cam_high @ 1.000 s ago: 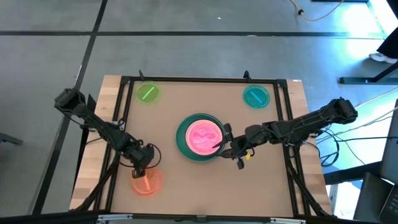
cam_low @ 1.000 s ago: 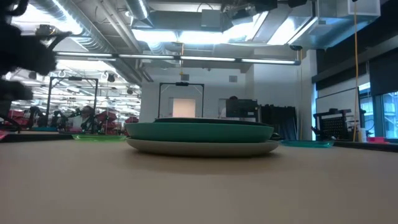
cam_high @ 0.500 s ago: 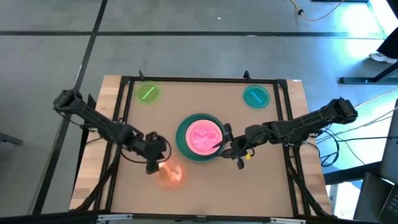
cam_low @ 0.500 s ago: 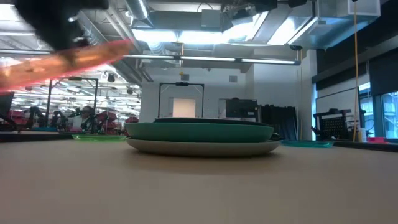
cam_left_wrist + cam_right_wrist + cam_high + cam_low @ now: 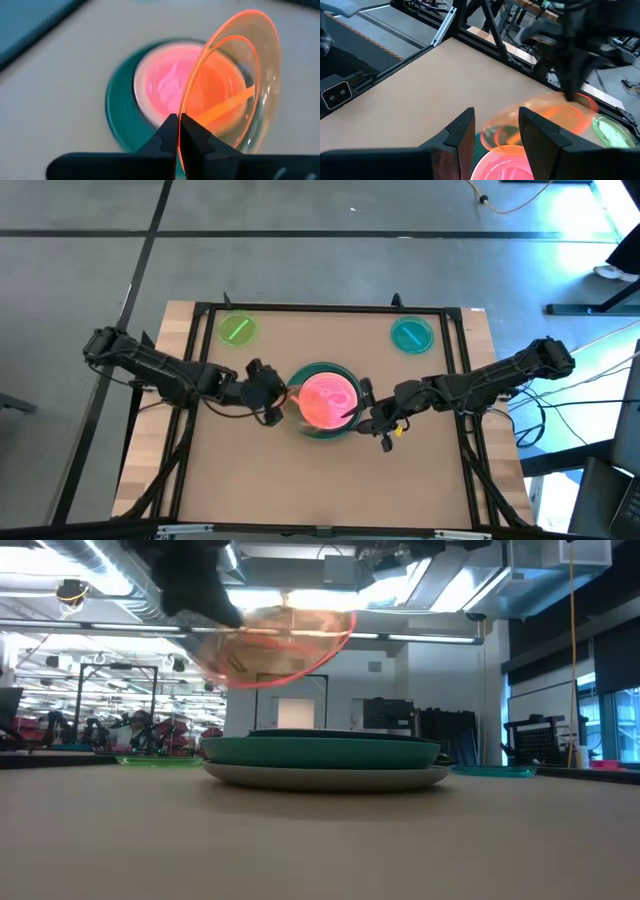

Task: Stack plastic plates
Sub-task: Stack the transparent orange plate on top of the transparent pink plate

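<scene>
orange plate [image 5: 300, 402] now over the plate stack [image 5: 324, 428], edge pinched in left pincer [image 5: 278, 402]; right pincer [image 5: 362, 412] spread beside it

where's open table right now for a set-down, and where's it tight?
Free: the near strip of the table and the back edge between the green plate and teal plate. Tight: the centre stack, with the left tool holding the orange plate over it and the right tool open beside it.

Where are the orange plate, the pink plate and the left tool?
orange plate [image 5: 235, 95], left wrist view, on its translucent bowl.
pink plate [image 5: 328, 402], high view, on its centre, atop the stack.
left tool [image 5: 178, 131], left wrist view, between the fingertips pinching the orange rim.
</scene>
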`<action>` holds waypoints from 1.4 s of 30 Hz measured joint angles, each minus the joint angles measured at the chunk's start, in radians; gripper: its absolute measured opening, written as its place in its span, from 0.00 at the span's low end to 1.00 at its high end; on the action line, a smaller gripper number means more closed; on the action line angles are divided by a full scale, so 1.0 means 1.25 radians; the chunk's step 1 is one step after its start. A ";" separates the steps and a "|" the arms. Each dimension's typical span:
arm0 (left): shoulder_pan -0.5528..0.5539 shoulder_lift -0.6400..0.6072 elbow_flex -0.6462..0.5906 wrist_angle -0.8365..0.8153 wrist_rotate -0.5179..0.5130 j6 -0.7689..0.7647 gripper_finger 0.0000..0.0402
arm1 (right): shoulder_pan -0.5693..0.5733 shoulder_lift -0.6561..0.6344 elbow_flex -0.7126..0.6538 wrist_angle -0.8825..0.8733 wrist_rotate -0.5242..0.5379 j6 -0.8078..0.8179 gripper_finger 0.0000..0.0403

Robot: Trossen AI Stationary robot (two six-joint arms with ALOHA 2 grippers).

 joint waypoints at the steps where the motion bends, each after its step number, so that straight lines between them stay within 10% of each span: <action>1: 0.012 0.000 -0.004 0.035 -0.001 0.022 0.01 | 0.000 0.000 0.000 0.000 0.000 0.000 0.36; 14: 0.125 0.013 -0.112 0.409 -0.016 0.179 0.01 | 0.000 0.000 0.000 -0.001 0.000 0.000 0.36; 32: 0.144 0.207 -0.142 0.469 0.043 0.138 0.02 | 0.000 0.000 0.000 -0.006 0.002 0.000 0.36; 42: 0.166 0.200 -0.142 0.465 0.110 0.103 0.21 | 0.000 0.000 0.000 -0.009 0.047 0.000 0.36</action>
